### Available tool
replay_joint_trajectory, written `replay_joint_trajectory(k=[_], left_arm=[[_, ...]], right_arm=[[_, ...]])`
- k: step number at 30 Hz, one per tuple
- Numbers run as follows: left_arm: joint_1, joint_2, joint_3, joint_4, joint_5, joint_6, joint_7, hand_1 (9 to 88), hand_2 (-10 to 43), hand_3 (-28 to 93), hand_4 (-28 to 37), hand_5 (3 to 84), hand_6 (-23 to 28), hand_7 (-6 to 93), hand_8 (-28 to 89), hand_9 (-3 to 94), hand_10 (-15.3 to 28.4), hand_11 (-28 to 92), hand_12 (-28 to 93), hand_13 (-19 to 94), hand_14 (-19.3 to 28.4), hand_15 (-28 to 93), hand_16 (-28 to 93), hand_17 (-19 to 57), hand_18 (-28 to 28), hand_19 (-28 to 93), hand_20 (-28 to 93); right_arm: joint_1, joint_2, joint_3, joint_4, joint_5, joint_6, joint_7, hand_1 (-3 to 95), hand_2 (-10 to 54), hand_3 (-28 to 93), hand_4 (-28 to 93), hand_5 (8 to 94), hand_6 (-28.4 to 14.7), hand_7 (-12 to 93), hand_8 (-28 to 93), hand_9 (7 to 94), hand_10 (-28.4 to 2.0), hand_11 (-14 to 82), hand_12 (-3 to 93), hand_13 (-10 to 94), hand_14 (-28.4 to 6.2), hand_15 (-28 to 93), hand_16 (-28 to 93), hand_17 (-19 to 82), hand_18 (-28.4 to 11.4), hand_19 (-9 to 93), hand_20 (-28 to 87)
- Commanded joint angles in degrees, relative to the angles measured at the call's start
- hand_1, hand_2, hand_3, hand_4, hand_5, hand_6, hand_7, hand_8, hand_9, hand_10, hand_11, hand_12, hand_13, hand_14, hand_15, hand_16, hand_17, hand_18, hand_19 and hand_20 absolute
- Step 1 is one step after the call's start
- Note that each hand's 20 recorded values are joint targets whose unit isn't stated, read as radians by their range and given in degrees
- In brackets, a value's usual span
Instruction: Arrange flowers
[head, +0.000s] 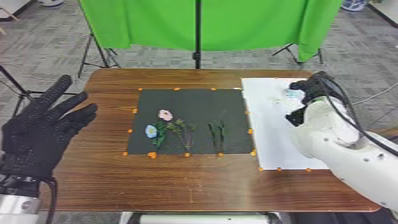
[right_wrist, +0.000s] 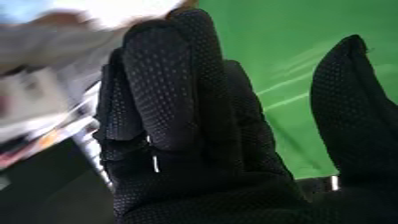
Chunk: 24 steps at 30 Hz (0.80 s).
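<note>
While a green curtain (head: 160, 25) hangs beyond the far edge, the brown desk (head: 169, 187) carries a dark mat (head: 200, 100) with a white sheet (head: 275, 145) to its right.

Right hand (head: 309, 89): over the far part of the sheet. Left hand (head: 40, 125): raised at the left side, fingers spread and straight, holding nothing.

Main relation: the mat's flowers lie left of the right hand and nearer, across the sheet's left edge. Stems run near to far, blooms at the far ends. Green stems (head: 218, 134) look closest to the right hand; the pink flower (head: 165, 114) and the blue flower (head: 150, 131) sit toward the left one. Thin sprig (head: 185, 131) between. If the right hand takes the next piece, it probably must travel left and close across the stem, not along it.

Views compared: head view places the right hand beside a pale bluish bit (head: 291, 93) on the sheet; contact, and whether it is a bloom, cannot tell. Wrist view gives the shape: fingers bent and together, thumb well apart, no grip, curtain behind.
</note>
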Motion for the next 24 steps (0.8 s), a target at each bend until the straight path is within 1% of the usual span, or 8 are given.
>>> replay_joint_trajectory(k=[1, 3, 10, 15, 17, 20, 22, 24], left_arm=[[-1.1, 0.03, 1.29, 1.31, -1.10, 0.65, -1.79, 20.9, 6.8, 75, -28.3, 26.3, 4.7, 15.7, -11, 24.0, 17.9, 20, 12, 17, 26.8, 48, -7, -10.6, 24.3, 53, 34], [-0.6, -0.31, 0.88, 1.14, -0.76, 0.39, -1.86, 20.9, 6.8, 75, -28.3, 26.2, 4.7, 15.7, -11, 23.9, 17.9, 20, 12, 17, 26.8, 48, -7, -10.6, 24.3, 53, 34], [-1.8, -0.62, 1.45, 1.73, -0.83, -0.42, -3.07, 20.8, 6.7, 75, -28.3, 26.2, 4.7, 15.8, -11, 23.9, 17.9, 20, 12, 17, 26.7, 47, -7, -10.6, 24.3, 53, 34], [-2.3, -1.01, 1.47, 1.68, -0.51, -0.71, -3.90, 20.7, 6.7, 75, -28.3, 26.2, 4.7, 15.7, -11, 23.9, 17.9, 20, 12, 17, 26.7, 47, -7, -10.7, 24.3, 53, 34], [-3.0, -0.97, 1.74, 1.99, -0.38, -1.56, -4.09, 20.8, 6.8, 75, -28.3, 26.2, 4.7, 15.7, -11, 23.9, 17.9, 20, 12, 17, 26.7, 47, -7, -10.7, 24.3, 53, 34], [-3.3, -0.92, 2.06, 2.21, -0.26, -1.69, -4.38, 20.9, 6.8, 75, -28.3, 26.2, 4.7, 15.8, -11, 23.9, 17.9, 20, 12, 17, 26.7, 47, -7, -10.7, 24.3, 53, 34], [-3.7, -1.31, 2.35, 2.32, -0.44, -1.46, -4.89, 20.9, 6.7, 75, -28.3, 26.2, 4.7, 15.8, -11, 23.9, 17.9, 20, 12, 17, 26.6, 47, -7, -10.7, 24.3, 53, 34], [-3.7, -1.80, 2.03, 2.39, -0.11, -2.22, -5.37, 21.0, 6.7, 75, -28.3, 26.2, 4.6, 15.8, -11, 23.9, 17.9, 20, 12, 17, 26.7, 47, -7, -10.7, 24.3, 53, 34]], right_arm=[[-4.6, 4.7, 1.4, 3.5, 1.5, -2.1, 1.4, 30.9, -3.5, 71, -26, 49.3, -5.4, 9, -11, 78.9, -17.0, 23.2, 14.3, 79, -10.2, 63, 14, 37, -25.4, 93, 1], [-4.8, 5.7, 1.4, 4.3, 1.2, -2.9, 1.7, 30.9, -3.7, 71, -26, 48.4, -5.5, 9, -11, 78.6, -17.2, 23.1, 14.3, 79, -10.5, 63, 14, 37, -25.5, 93, 0], [-3.7, 8.2, 0.2, 7.4, 4.3, -6.4, 0.9, 31.6, -5.7, 71, -26, 44.7, -4.7, 9, -10, 77.3, -17.8, 23.2, 14.2, 78, -12.1, 62, 14, 36, -25.8, 91, -4], [-1.8, 9.2, -1.9, 8.6, 8.1, -8.9, -4.0, 33.1, -7.0, 71, -26, 42.0, -1.8, 10, -11, 75.5, -17.5, 23.5, 14.5, 77, -11.4, 63, 15, 35, -24.6, 90, -6], [1.0, 9.6, -6.2, 9.6, 7.8, -8.3, -4.9, 33.5, -7.3, 72, -27, 41.0, -0.3, 11, -11, 74.1, -17.1, 23.7, 14.5, 77, -10.8, 64, 15, 35, -23.9, 90, -6], [1.2, 9.0, -6.6, 9.9, 7.4, -8.3, -4.9, 33.7, -7.9, 72, -27, 40.9, 1.1, 12, -12, 73.7, -16.9, 23.6, 14.4, 76, -10.5, 65, 15, 35, -23.5, 90, -6], [2.2, 9.0, -8.5, 10.0, 6.2, -7.9, -4.6, 33.6, -8.6, 73, -28, 40.9, 1.3, 12, -12, 73.7, -16.8, 23.6, 14.3, 76, -10.4, 65, 15, 35, -23.5, 90, -5], [2.7, 8.9, -9.3, 10.1, 6.2, -8.5, -5.0, 33.6, -9.1, 73, -28, 40.5, 1.1, 12, -12, 73.5, -16.7, 23.4, 14.3, 76, -10.3, 65, 15, 35, -23.4, 89, -5]])
